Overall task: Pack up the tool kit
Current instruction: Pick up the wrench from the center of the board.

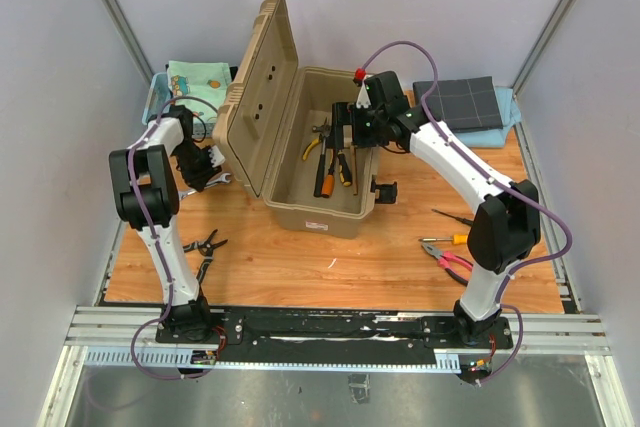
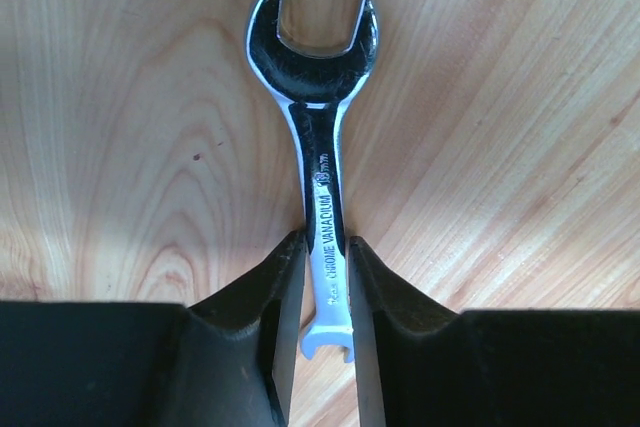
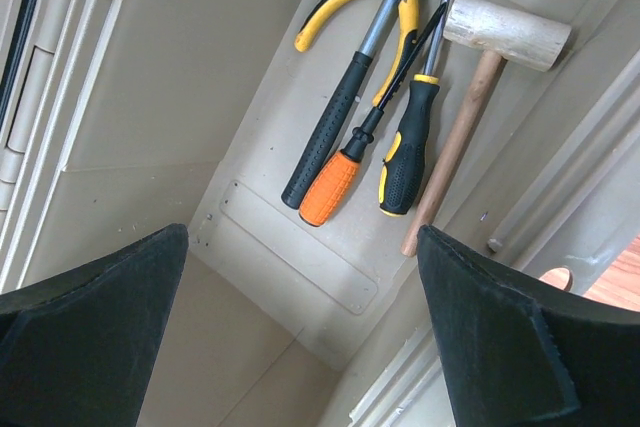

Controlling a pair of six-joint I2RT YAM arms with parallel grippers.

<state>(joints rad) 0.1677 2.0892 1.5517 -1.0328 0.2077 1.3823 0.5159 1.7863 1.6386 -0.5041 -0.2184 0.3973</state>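
Note:
The tan toolbox (image 1: 318,211) stands open mid-table, its lid (image 1: 262,87) raised on the left. On its floor lie yellow-handled pliers (image 3: 335,9), a wooden-handled hammer (image 3: 505,32), an orange-handled screwdriver (image 3: 330,187) and a black-and-yellow one (image 3: 408,147). My right gripper (image 3: 302,237) hangs open over the box interior (image 1: 350,132) with nothing between its fingers. Left of the box, my left gripper (image 1: 205,172) is down at the wooden table. Its fingers (image 2: 285,277) are shut on the shank of a chrome open-ended wrench (image 2: 312,57), whose big head points away from me.
Black pliers (image 1: 205,244) lie front left. Red-handled pliers (image 1: 448,259) and two thin screwdrivers (image 1: 452,217) lie front right near the right arm. A blue basket of patterned cloth (image 1: 195,82) sits back left, a folded dark grey cloth (image 1: 460,102) back right.

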